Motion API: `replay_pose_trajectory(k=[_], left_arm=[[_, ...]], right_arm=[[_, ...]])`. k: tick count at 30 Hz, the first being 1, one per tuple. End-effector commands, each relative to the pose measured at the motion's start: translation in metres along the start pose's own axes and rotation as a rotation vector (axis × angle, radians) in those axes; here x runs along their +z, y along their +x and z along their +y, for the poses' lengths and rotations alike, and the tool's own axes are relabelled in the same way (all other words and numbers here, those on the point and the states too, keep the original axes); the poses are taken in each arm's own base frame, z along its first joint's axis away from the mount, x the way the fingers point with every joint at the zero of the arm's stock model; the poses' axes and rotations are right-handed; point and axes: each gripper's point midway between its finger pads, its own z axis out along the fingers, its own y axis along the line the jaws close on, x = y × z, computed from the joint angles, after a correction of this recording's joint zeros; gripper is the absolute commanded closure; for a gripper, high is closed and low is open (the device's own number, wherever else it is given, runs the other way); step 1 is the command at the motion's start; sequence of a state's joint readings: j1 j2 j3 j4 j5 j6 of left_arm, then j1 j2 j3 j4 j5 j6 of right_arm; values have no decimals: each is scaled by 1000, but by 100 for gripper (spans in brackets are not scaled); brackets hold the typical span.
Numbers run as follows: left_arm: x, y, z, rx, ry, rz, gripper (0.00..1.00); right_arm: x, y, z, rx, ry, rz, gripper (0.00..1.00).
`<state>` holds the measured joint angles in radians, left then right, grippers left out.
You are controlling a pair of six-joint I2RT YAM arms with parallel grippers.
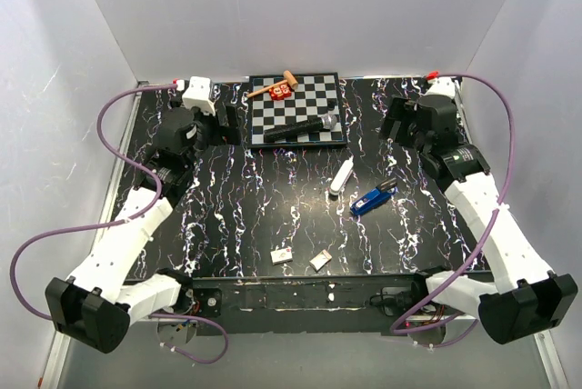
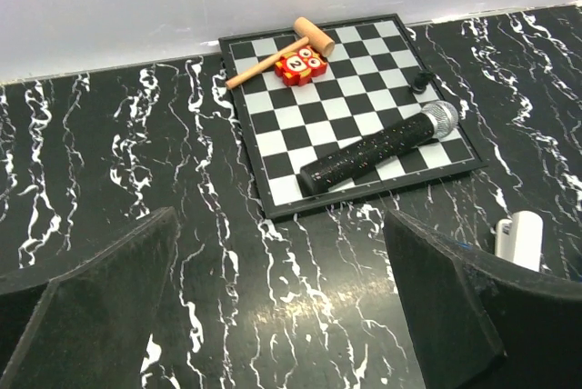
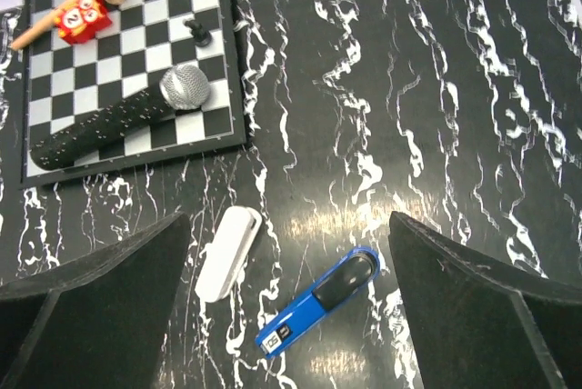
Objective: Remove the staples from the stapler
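Blue stapler [image 3: 318, 314] lies on the table [image 3: 436, 89] nearward of the chessboard's [image 3: 155, 34] right corner, just beside a slim white object [image 3: 227, 253]. A microphone [image 3: 118, 125] rests on the chessboard. Left gripper [image 2: 280, 216] and right gripper [image 3: 284, 221] gape wide, empty.

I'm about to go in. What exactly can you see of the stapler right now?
The stapler is small and bright blue. It looks like plastic, with a glossy black piece on top toward one end and a small white label at the other. It lies flat and diagonal on the black marbled table, apparently closed, with its black end pointing toward the far side. A slim white object lies beside it, apart. Nothing but the table touches it, and no staples show.
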<state>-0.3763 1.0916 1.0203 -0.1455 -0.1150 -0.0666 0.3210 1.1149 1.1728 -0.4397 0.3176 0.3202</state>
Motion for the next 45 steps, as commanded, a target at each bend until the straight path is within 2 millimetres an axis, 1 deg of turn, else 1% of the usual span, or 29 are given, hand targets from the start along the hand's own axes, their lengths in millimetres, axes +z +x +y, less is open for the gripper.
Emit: replay_pose_trajectory(k=[1,5,7,10,12,14,17,20,21,23,27,30,31,35,37,40,41,45], left_arm=[[-17,-9,-3,-80,2,46,2],[-16,11,-4,-148,-25,170,2],[-11,23,-6,-183,-38,236,2],[-9,47,-4,-221,-85,332,2],[-10,57,-18,-222,-17,366,2],[-10,59,-32,-220,34,374,2],[-11,58,-60,-188,130,391,2],[-9,62,-87,-149,195,415,2],[-10,65,-100,-144,241,429,2],[-11,64,-124,-135,325,433,2],[0,70,-153,-130,368,455,2],[5,76,-179,-65,424,457,2],[7,80,-187,-38,432,462,2],[14,88,-216,65,478,455,2],[21,90,-222,106,465,442,2],[26,95,-236,174,525,413,2],[25,96,-243,176,565,406,2],[35,103,-256,203,614,399,2]], right_arm=[[1,5,-11,134,101,35,2],[6,27,9,41,-37,125,2],[7,29,14,38,-66,122,2],[10,31,13,41,-41,164,2],[10,35,14,40,-26,210,2],[10,38,16,30,-18,219,2],[8,43,17,39,-8,229,3],[3,52,19,49,-24,247,4],[2,56,18,48,-24,252,4],[0,63,11,48,0,260,4],[-6,75,-3,41,51,277,4],[-13,83,-15,42,102,282,3],[-15,84,-17,43,107,278,3],[-20,94,-21,60,111,287,3],[-23,97,-24,62,128,303,4],[-29,98,-35,64,187,304,2],[-31,99,-38,68,201,306,2],[-41,108,-45,80,229,329,2]])
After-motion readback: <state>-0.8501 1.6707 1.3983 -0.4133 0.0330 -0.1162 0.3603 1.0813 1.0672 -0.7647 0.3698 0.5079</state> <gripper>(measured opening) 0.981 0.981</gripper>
